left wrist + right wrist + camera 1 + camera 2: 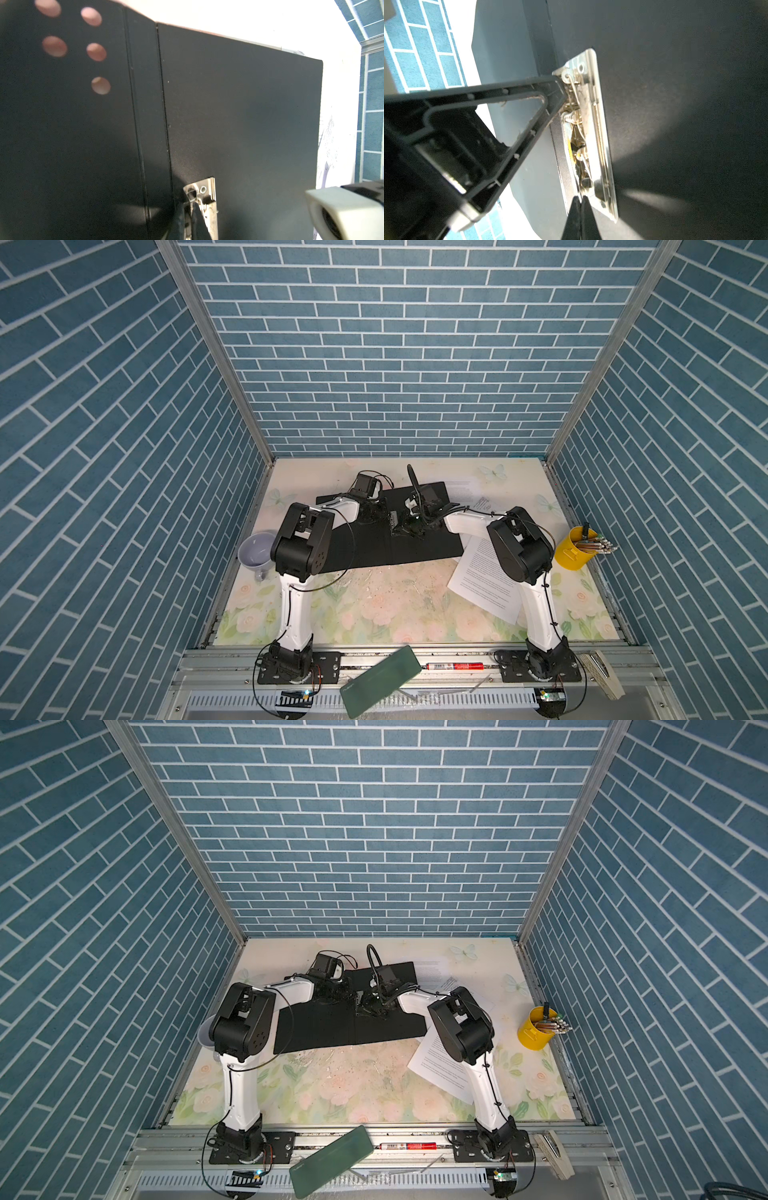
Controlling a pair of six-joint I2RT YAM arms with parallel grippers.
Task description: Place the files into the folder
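The folder [374, 547] lies open on the table with its black inside up, seen in both top views [324, 1027]. Its metal spine clip [208, 187] sits beside the fold. My left gripper [191, 209] is shut on a thin metal part at one end of the clip. At the clip's [591, 124] other end, my right gripper [580, 199] is shut, tips against the metal with nothing between them. One of the files, a sheet with printed text [482, 572], lies right of the folder, partly under my right arm. Another sheet [465, 489] pokes out behind the folder's far right corner.
A grey mug [255, 551] stands at the left edge behind my left arm. A yellow cup of pens [575, 547] stands at the right edge. On the front rail lie a dark green slab [380, 680], a red marker [453, 666] and a wooden piece [602, 672].
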